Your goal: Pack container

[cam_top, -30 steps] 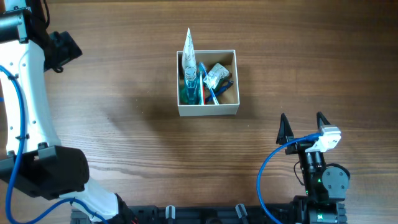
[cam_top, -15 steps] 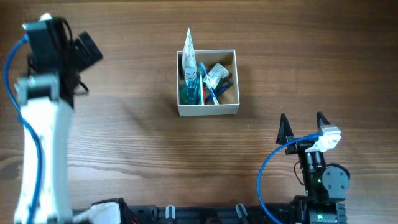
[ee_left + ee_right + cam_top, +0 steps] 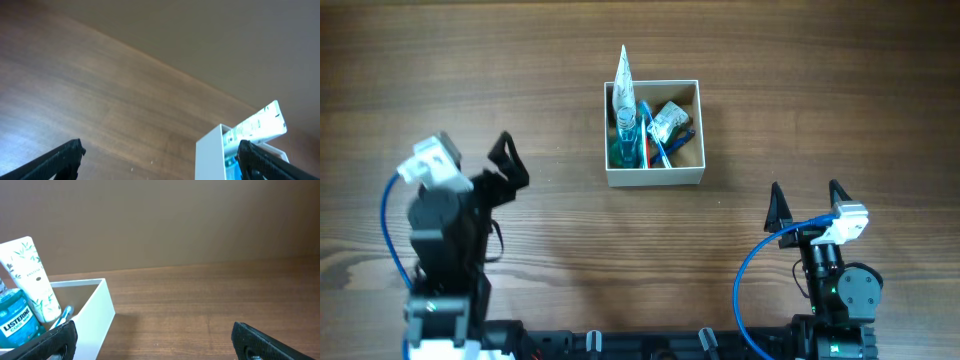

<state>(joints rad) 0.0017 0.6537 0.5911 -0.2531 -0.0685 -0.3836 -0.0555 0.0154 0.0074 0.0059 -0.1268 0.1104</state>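
Note:
The container [image 3: 654, 176], a small white box with a tan inside, stands mid-table. In it are a white tube [image 3: 622, 72] standing on end, a blue mouthwash bottle [image 3: 625, 142], a blue toothbrush [image 3: 655, 140] and a crumpled packet [image 3: 668, 121]. My left gripper [image 3: 470, 152] hangs open to the container's left and well apart from it, holding nothing. In the left wrist view the container's corner [image 3: 215, 155] and the tube [image 3: 260, 122] show beside the right finger [image 3: 260, 162]. My right gripper [image 3: 806, 200] stands open and empty, off the container's near right corner. The right wrist view shows the container's wall [image 3: 92, 315], the tube [image 3: 27, 275] and the mouthwash bottle [image 3: 17, 321].
Bare wood-grain table [image 3: 550, 230] lies all round the container. Both arm bases and their blue cables [image 3: 750, 270] sit along the front edge.
The left arm has swung from the far left edge back and down toward the front left, its gripper still open. The right arm and the container have not moved.

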